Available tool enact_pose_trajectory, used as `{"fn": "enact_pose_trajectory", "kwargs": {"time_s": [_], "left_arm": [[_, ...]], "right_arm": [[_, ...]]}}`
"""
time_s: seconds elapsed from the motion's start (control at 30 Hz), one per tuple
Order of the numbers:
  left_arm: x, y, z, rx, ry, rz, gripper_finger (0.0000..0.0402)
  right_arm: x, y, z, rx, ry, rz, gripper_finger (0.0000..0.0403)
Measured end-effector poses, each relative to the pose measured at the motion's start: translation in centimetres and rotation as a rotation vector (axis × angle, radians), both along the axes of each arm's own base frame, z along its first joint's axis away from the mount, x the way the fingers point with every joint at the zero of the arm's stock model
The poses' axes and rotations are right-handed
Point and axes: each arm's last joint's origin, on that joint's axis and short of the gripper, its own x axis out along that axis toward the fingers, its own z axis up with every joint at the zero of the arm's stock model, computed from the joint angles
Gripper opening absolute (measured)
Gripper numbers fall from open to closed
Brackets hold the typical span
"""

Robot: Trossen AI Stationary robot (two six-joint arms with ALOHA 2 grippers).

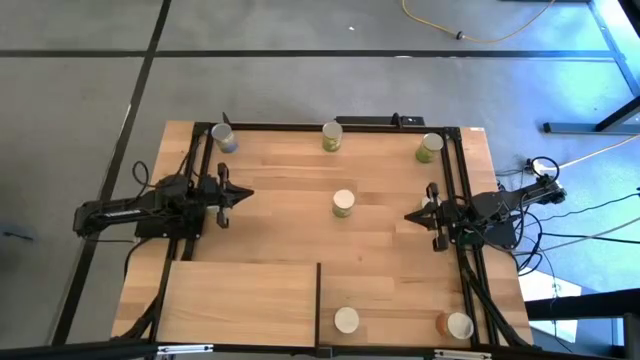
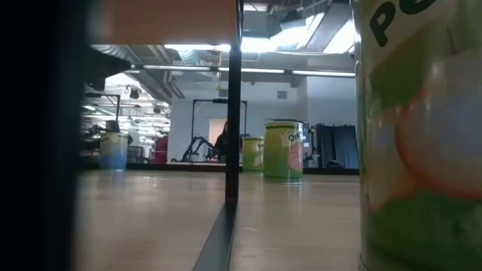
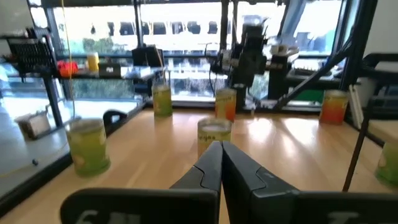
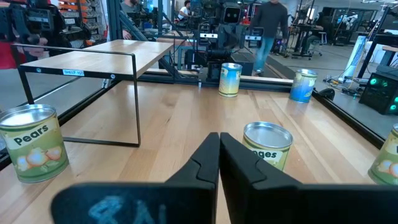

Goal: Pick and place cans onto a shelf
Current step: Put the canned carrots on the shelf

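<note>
Green-sided, cream-topped can (image 1: 343, 203) stands mid-table beyond the shelf (image 1: 240, 290); both grippers, left (image 1: 243, 194) and right (image 1: 410, 215), closed, empty.

it was a robotics lab: beyond the table (image 4: 180, 118) stood metal racks (image 4: 124, 25), other robot rigs (image 4: 227, 18) and a person (image 4: 268, 28).

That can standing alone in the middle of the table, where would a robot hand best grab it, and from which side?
Probably around its round side wall, partway up. The middle can stands upright with bare tabletop all round. The right hand and left hand both point at it, fingers shut; either would open first, then come in level, fingers straddling the curved side.
</note>
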Motion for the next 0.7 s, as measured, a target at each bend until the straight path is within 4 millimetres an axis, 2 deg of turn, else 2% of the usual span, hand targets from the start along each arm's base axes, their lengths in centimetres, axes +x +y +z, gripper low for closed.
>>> {"fn": "enact_pose_trajectory", "kwargs": {"time_s": [0.23, 0.43, 0.7], "left_arm": [[-0.6, 0.1, 2.5, -0.023, -0.076, 0.065, 0.0], [-1.3, 0.3, 6.0, -0.079, 0.051, 0.166, 0.0], [-0.6, 0.8, 11.6, -0.242, 0.268, 0.339, 0.0]], "right_arm": [[0.0, 0.0, 0.0, 0.0, 0.0, 0.0, 0.0016], [0.0, 0.0, 0.0, 0.0, 0.0, 0.0, 0.0016], [0.0, 0.0, 0.0, 0.0, 0.0, 0.0, 0.0016]]}}
